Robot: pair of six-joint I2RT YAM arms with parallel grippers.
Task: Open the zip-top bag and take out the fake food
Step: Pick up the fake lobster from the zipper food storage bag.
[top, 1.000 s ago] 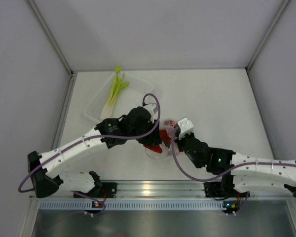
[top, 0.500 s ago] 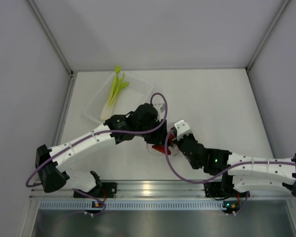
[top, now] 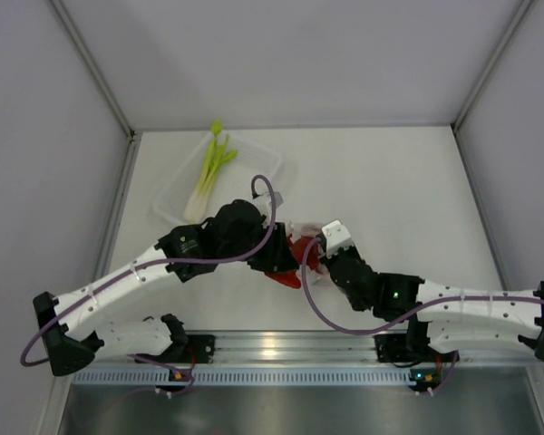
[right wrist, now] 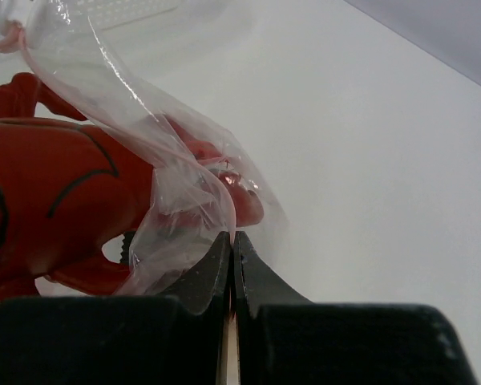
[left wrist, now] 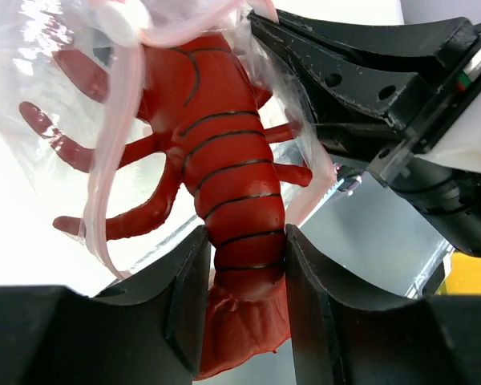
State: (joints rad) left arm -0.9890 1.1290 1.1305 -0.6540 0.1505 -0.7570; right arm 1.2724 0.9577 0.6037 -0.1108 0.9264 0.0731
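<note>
Left wrist: left fingers clamp lobster, right fingers pinch bag.

No readable txt, labels or nos. in any view; fine print possibly blurred.

You will note: red lobster, smooth glossy plastic with black lines; zip-top bag, thin clear glossy film, creased; table, smooth and matt.
</note>
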